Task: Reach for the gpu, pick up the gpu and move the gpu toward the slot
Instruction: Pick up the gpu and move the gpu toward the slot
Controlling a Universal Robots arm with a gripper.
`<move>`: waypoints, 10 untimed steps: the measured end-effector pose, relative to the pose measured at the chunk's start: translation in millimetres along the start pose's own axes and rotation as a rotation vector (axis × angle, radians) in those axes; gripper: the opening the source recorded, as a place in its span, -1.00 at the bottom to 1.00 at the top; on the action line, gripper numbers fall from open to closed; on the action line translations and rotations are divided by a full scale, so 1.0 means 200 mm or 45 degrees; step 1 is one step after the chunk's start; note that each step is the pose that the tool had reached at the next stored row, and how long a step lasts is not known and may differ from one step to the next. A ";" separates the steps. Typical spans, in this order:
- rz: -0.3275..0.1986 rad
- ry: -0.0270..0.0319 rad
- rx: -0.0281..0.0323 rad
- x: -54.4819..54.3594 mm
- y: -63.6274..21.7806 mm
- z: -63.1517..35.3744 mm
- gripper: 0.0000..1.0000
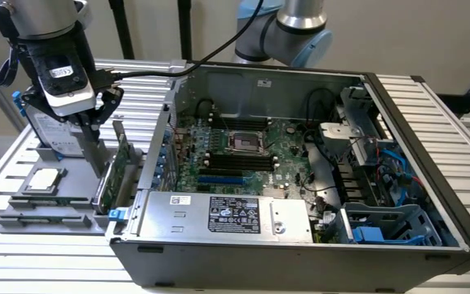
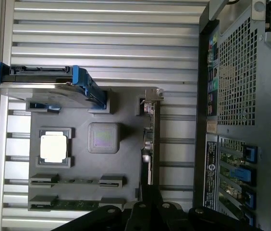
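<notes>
The gpu (image 1: 120, 160) stands on its edge in a grey holder tray (image 1: 22, 223) at the exterior view's left, just outside the open computer case. In the wrist view the gpu (image 2: 149, 144) shows as a thin dark line with its silvery bracket at the far end. My gripper (image 1: 98, 173) hangs over the tray just beside the card, on the side away from the case. Its black fingertips look shut together with nothing between them. In the wrist view my gripper (image 2: 151, 191) covers the card's near end. A blue slot (image 1: 218, 181) lies on the motherboard inside the case.
On the tray are a silver hard drive with blue clips (image 1: 51, 138), a square processor (image 2: 54, 147) and memory sticks (image 2: 78, 181). The case wall (image 1: 166, 131) rises right next to the card. A power supply (image 1: 227, 214) fills the case's front, and cables lie at its right.
</notes>
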State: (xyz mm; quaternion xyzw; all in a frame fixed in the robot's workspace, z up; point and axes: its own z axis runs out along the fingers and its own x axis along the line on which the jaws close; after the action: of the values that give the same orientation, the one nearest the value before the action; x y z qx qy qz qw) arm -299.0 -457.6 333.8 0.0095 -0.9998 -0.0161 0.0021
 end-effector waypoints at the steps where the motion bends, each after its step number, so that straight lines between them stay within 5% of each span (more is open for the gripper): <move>1: 0.000 0.0000 0.0000 0.00 0.000 0.000 -0.79; 10: 0.000 0.0000 0.0000 0.00 0.000 0.000 -0.76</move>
State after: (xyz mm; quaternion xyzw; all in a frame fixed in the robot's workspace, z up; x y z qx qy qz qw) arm -298.9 -457.6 333.8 0.0095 -0.9998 -0.0161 0.0020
